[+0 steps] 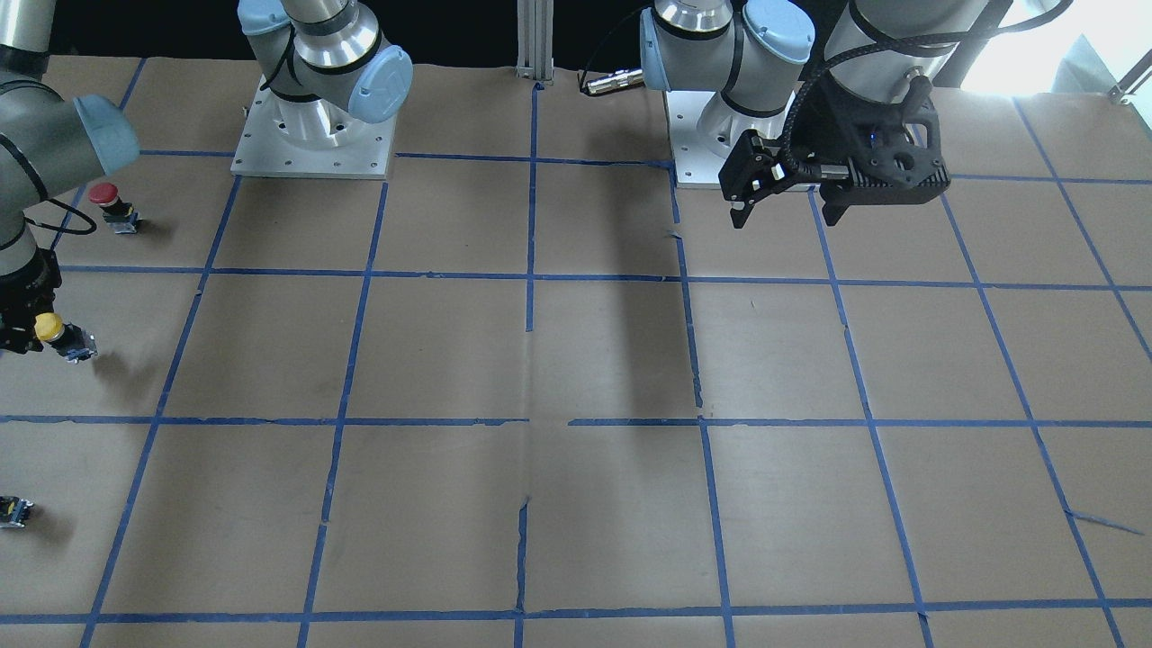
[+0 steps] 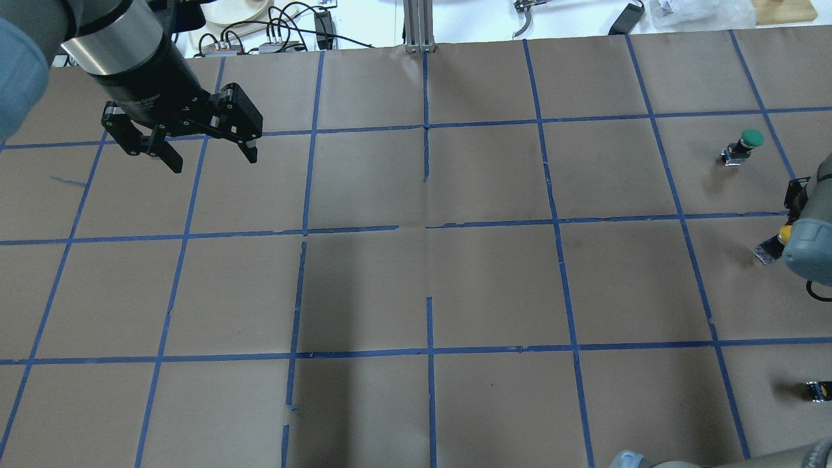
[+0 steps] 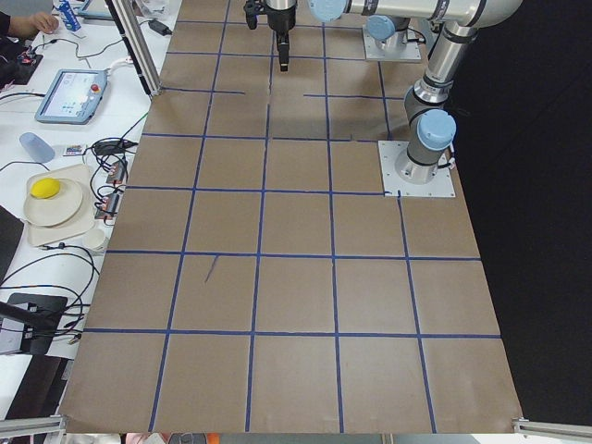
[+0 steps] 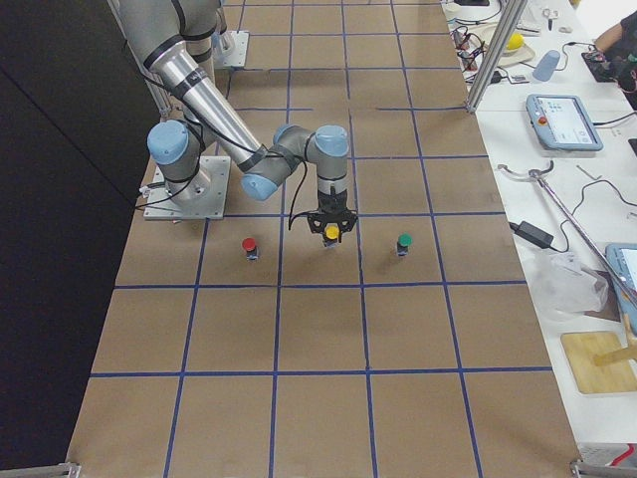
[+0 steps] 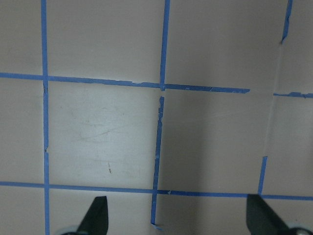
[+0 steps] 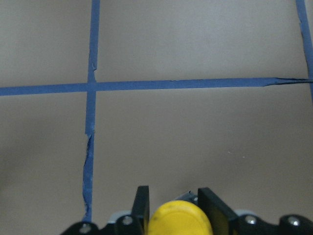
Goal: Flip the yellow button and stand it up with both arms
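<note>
Between the fingers of the right claw [image 6: 173,193] is the yellow button [image 6: 178,218], and the claw is squeezed onto it. Its yellow cap points up into the claw, its body down past the fingertips. Far away, the left claw [image 2: 213,159] hangs with fingers apart.

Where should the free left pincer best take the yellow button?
The yellow button sits tilted in the right pincer, held at its cap end. The open left pincer should probably take the free switch body, coming from its own side.
</note>
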Available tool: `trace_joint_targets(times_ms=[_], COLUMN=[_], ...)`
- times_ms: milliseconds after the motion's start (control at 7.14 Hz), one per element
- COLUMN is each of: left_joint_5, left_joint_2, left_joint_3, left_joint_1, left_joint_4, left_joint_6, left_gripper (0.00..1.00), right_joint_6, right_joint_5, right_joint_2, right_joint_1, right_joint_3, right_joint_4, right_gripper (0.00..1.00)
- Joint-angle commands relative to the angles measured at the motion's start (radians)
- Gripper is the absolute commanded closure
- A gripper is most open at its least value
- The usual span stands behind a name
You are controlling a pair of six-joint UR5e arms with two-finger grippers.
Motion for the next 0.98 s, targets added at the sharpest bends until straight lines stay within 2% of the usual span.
trace_joint_targets(times_ms=[0, 420, 561, 841], left_joint_5=[-0.001, -0.002, -0.001, 0.001], left_joint_2=[-0.003, -0.007, -0.009, -0.009], left_joint_3=[0.039, 0.053, 0.056, 0.058], left_joint_1=[0.001, 0.001, 0.0, 0.0], left_joint_4=[-0.045, -0.048, -0.048, -0.048], left_joint_6=[0.0, 0.0, 0.002, 0.003], left_gripper=[0.0, 0.0, 0.0, 0.0], right_joint_6=[0.246, 0.302, 0.303, 0.283], right_joint_5=[-0.01, -0.013, -0.043, -0.042], right_joint_2=[-0.009, -0.009, -0.01, -0.01], right_joint_1=[-0.003, -0.004, -0.007, -0.007], right_joint_3=[-0.002, 0.006, 0.008, 0.008], right_joint_4=[-0.001, -0.001, 0.0, 0.002], right_gripper=[0.83, 0.8, 0.8, 0.79])
